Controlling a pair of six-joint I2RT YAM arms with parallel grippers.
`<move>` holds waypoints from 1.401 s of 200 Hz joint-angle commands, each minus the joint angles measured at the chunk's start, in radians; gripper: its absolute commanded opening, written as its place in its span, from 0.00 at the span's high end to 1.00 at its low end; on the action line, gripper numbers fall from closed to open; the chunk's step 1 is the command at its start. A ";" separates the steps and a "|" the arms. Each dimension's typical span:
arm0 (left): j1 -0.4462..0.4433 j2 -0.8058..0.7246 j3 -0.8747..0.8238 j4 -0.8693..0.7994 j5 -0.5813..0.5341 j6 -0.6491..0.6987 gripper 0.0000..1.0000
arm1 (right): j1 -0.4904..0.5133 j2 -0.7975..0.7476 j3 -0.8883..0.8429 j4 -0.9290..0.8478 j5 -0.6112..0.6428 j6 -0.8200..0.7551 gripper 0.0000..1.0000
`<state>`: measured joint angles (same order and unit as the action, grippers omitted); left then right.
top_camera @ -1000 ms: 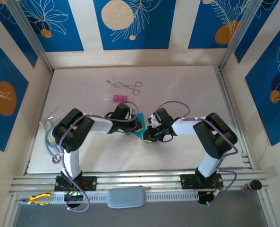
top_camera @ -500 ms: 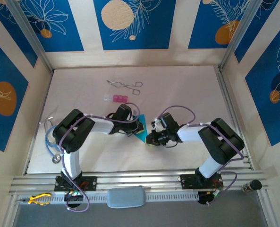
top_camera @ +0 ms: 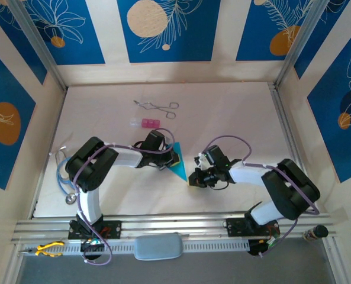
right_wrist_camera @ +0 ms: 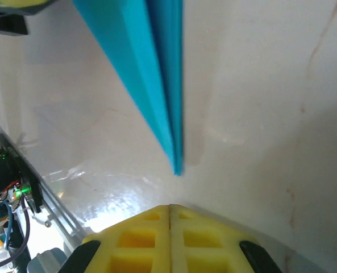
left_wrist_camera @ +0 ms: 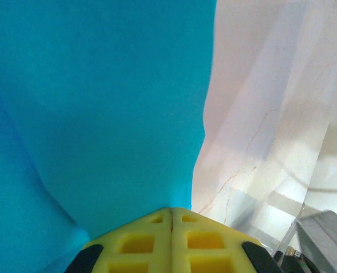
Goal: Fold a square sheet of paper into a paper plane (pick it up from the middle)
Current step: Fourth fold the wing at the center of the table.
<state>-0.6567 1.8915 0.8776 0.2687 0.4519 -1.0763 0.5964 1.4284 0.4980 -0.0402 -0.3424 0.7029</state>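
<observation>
The paper plane (top_camera: 179,166), a narrow cyan wedge, lies on the white table (top_camera: 234,118) between the two sets of jaws. Its wide end runs right up to the tips of the left gripper (left_wrist_camera: 171,211), whose yellow fingers are pressed together, though I cannot tell whether paper is pinched between them. Its sharp tip points at the right gripper (right_wrist_camera: 169,207) and stops just ahead of those fingers, likewise closed together but with nothing in them; well beyond the left jaws lie a small pink block (top_camera: 147,123) and, farther still, metal forceps (top_camera: 157,107).
</observation>
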 commanded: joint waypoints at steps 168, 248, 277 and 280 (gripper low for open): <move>-0.005 -0.003 -0.042 -0.021 -0.095 -0.046 0.95 | 0.034 0.103 0.186 0.025 0.135 0.152 0.97; -0.001 -0.011 -0.033 -0.034 -0.079 -0.021 0.95 | 0.032 0.093 0.164 0.054 0.144 0.176 0.98; 0.002 -0.009 -0.035 -0.036 -0.076 -0.018 0.95 | 0.023 0.082 0.160 0.063 0.138 0.186 0.98; 0.002 -0.009 -0.034 -0.036 -0.075 -0.018 0.95 | 0.023 0.081 0.161 0.064 0.140 0.187 0.98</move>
<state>-0.6579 1.8748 0.8463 0.3099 0.4023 -1.1236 0.6262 1.5242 0.6720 0.0124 -0.2050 0.8707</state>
